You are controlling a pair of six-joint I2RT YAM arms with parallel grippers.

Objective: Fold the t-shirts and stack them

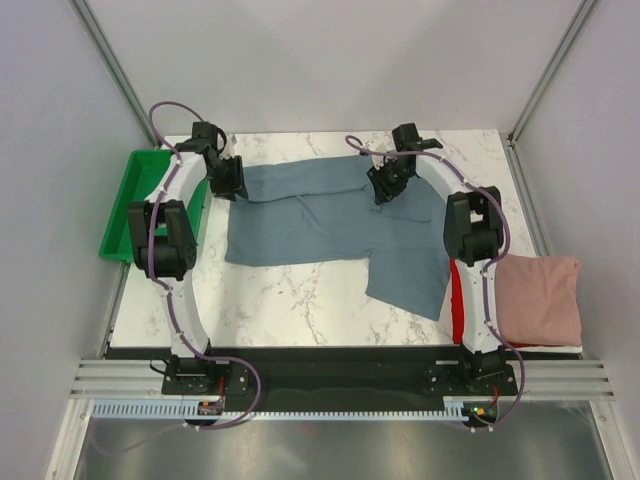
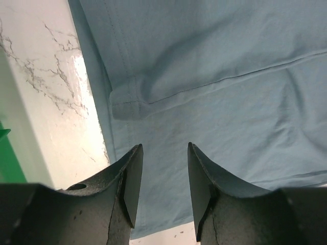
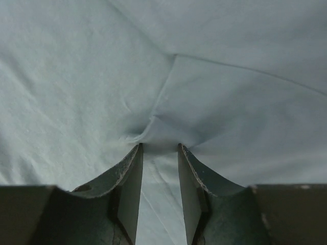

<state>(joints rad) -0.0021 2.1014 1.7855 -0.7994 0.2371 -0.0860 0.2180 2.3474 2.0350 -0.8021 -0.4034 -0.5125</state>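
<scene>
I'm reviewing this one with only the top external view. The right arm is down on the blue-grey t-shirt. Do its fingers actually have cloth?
Observer: In the right wrist view, the right fingers have a pucker of the blue-grey t-shirt just beyond their tips, with creases fanning out from it. It isn't pinched; the fingers are apart.
Operator: And the left arm?
Observer: The left fingers are apart with nothing between them, above flat cloth.
Operator: Where on the shirt?
Observer: Near its edge. A turned-over hem corner lies just ahead of the fingertips, with bare marble table beside it.
</scene>
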